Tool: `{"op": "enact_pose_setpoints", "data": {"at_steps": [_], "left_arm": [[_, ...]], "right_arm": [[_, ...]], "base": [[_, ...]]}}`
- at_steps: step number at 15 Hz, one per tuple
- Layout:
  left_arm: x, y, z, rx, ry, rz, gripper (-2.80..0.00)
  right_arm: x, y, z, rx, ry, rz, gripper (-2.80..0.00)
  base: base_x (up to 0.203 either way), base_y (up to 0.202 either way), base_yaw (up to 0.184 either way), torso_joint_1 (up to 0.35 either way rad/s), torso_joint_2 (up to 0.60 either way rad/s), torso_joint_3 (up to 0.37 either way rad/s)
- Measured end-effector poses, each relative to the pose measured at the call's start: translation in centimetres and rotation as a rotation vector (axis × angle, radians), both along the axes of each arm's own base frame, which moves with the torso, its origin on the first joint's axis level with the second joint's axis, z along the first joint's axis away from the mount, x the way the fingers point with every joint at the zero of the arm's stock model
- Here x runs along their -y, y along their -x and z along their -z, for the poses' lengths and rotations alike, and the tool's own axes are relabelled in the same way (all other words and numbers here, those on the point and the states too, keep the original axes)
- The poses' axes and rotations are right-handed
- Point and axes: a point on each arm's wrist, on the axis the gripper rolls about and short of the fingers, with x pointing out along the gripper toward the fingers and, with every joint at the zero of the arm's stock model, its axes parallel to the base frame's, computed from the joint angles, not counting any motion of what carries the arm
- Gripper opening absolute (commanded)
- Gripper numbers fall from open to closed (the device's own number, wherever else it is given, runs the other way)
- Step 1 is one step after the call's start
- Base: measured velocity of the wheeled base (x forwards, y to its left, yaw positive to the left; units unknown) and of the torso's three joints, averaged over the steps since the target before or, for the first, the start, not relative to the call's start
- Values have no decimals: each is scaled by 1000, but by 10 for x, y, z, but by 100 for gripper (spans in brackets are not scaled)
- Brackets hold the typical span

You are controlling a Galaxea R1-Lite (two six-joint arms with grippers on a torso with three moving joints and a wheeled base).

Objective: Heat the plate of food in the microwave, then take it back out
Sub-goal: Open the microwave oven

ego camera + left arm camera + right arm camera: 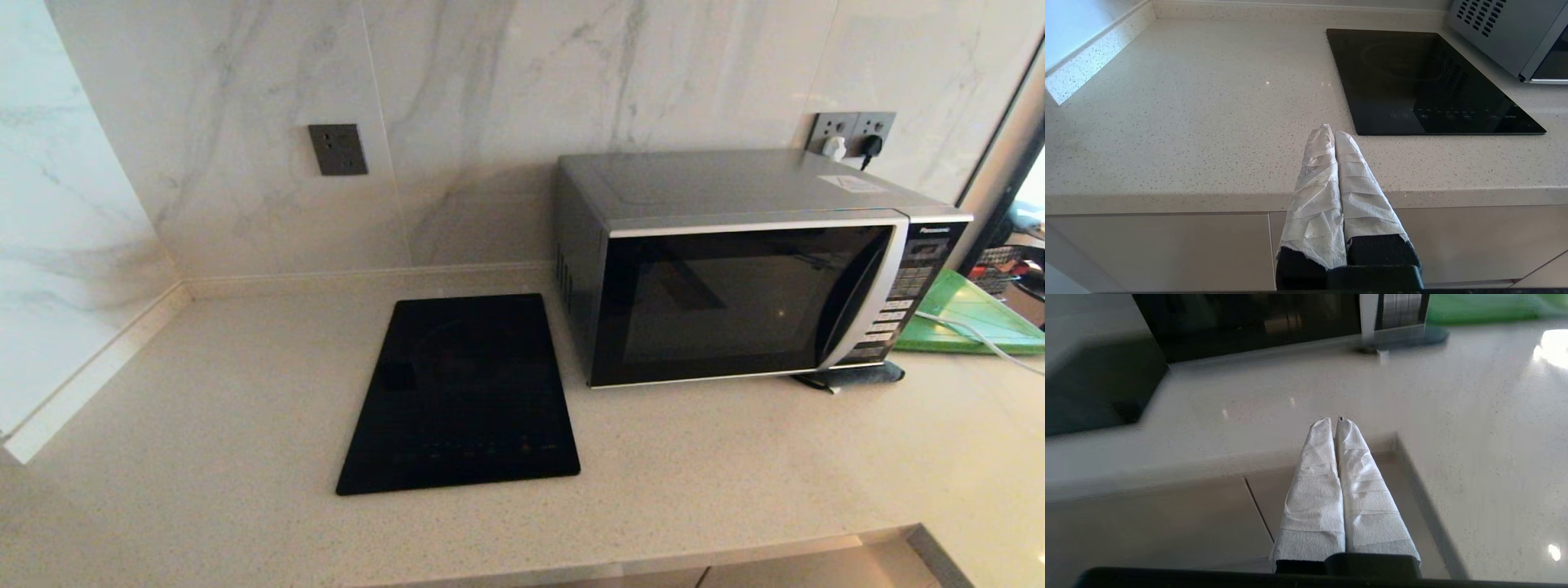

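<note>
Head view: microwave (747, 306) door closed; left gripper (1334, 132) parked and right gripper (1336, 422) moving before the counter, fingers together, empty, awaiting the door-opening step.

Neither arm shows in the head view; both appear only through their own wrist cameras. The left hand (1334, 131) is held out roughly level above the front edge of the tabletop (1208, 122), its two fingers (1318, 179) wrapped in white crinkled paper and pressed together along their length, gripping nothing. The right hand (1335, 421) is moving in much the same pose, low and near the tabletop's front edge, wrapped fingers (1363, 486) likewise closed tip to tip and empty. That picture is somewhat smeared, so its exact height is hard to judge.
</note>
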Motion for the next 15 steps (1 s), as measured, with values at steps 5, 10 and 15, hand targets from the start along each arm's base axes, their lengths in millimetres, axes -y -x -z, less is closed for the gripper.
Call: {"op": "enact_pose_setpoints", "data": {"at_steps": [5, 10, 15], "left_arm": [[0, 0, 0, 0, 0, 0, -280], [0, 0, 0, 0, 0, 0, -280], [0, 0, 0, 0, 0, 0, -280]], "right_arm": [[0, 23, -73, 199, -9, 5, -280], [3, 1, -162, 176, -4, 132, -280], [9, -64, -206, 0, 162, 450, -280]], "base": [[0, 0, 0, 0, 0, 0], [0, 0, 0, 0, 0, 0], [0, 0, 0, 0, 0, 0]]}}
